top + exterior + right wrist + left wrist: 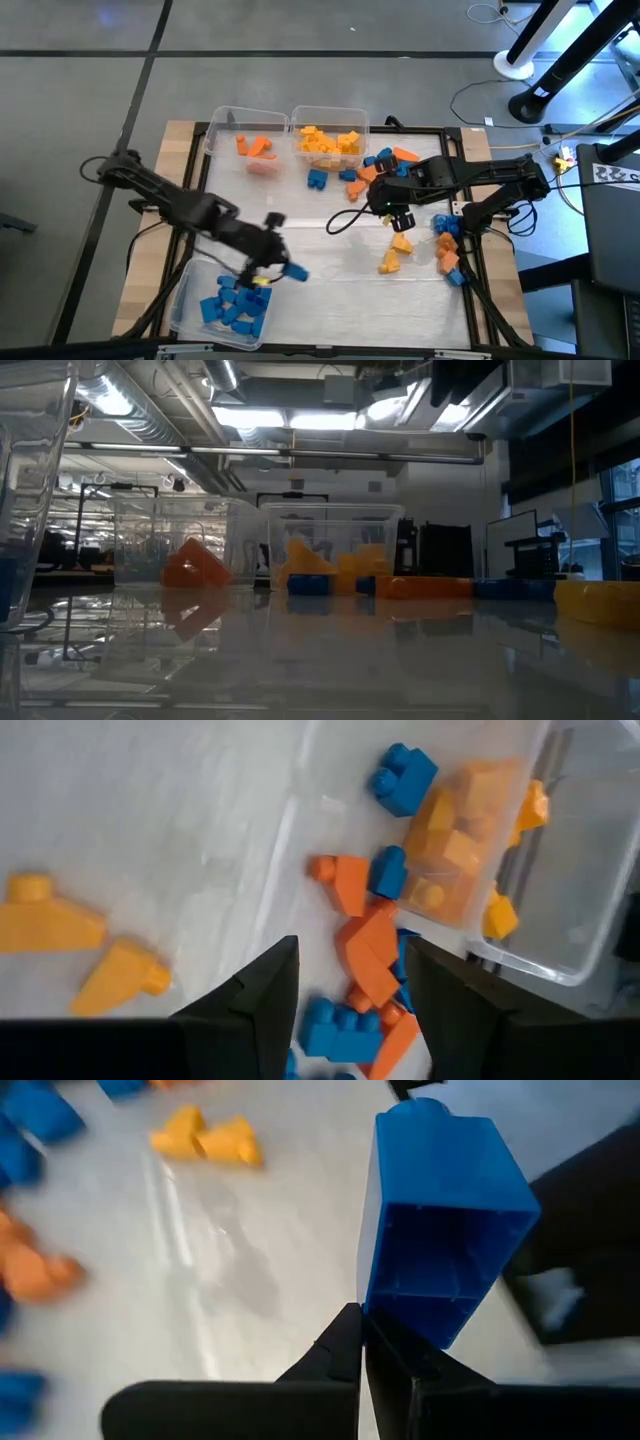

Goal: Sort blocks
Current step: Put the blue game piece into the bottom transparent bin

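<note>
Sorting in progress: on the pale worktop (pixel 330 262) three clear bins take the colours, one bin (pixel 218 307) near the left arm holding blue bricks, a second bin (pixel 330 137) at the far edge holding yellow ones, a third bin (pixel 245 140) beside it with a few orange pieces.
Loose blocks: a mixed cluster (pixel 375 167) of blue and orange lies beside the yellow bin; two yellow pieces (pixel 395 253) sit near mid-worktop, and more blue and orange (pixel 447 245) trail along the right edge.
Left pincer (pixel 280 268): pressed together on one wall of a blue brick (pixel 440 1220), carried above the worktop just beside the blue bin.
Right pincer (pixel 348 995): spread and holding nothing, poised over the orange and blue heap (pixel 365 955) next to the yellow bin.
Step in hand: delivery of the blue brick, by the look of it, while the right arm lines up a pick.
Next move: the left arm likely needs to swing over the blue bin's rim and release; the right must settle on a single brick in a tight cluster.
High view alone: both arms and all three bins together.
Left wrist view alone: the brick's hollow underside and the thin-wall pinch.
Right wrist view alone: how closely the heap is packed.
Low view: the right pincer's tips at the top edge, only bins and bricks at table level.
</note>
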### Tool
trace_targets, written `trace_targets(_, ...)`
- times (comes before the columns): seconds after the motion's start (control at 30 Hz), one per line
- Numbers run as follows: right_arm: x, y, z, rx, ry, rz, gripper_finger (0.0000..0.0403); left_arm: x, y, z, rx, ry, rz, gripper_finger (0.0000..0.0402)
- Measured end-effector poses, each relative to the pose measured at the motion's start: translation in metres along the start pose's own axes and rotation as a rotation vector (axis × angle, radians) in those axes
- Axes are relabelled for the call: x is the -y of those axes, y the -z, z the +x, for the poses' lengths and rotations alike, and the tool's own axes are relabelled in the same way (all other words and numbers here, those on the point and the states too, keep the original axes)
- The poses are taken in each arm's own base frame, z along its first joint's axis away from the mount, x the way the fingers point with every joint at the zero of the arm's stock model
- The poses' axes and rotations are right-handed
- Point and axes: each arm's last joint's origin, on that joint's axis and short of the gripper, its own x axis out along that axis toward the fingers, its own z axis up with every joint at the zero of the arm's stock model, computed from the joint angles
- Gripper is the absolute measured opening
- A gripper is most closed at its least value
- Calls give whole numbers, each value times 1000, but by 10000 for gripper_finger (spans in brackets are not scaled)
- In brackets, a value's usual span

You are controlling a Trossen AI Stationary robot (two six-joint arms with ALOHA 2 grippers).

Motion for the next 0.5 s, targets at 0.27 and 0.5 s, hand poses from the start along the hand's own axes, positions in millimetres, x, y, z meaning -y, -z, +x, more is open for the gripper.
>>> trace_targets(0.27, -16, 5, 6, -71, -90, 46, 182, 56, 24, -36, -97, 137, -194, 0)
trace_targets(0.5, -72, 21, 37, -252, -82, -6, 182, 85, 54, -29, -217, 92, -261, 0)
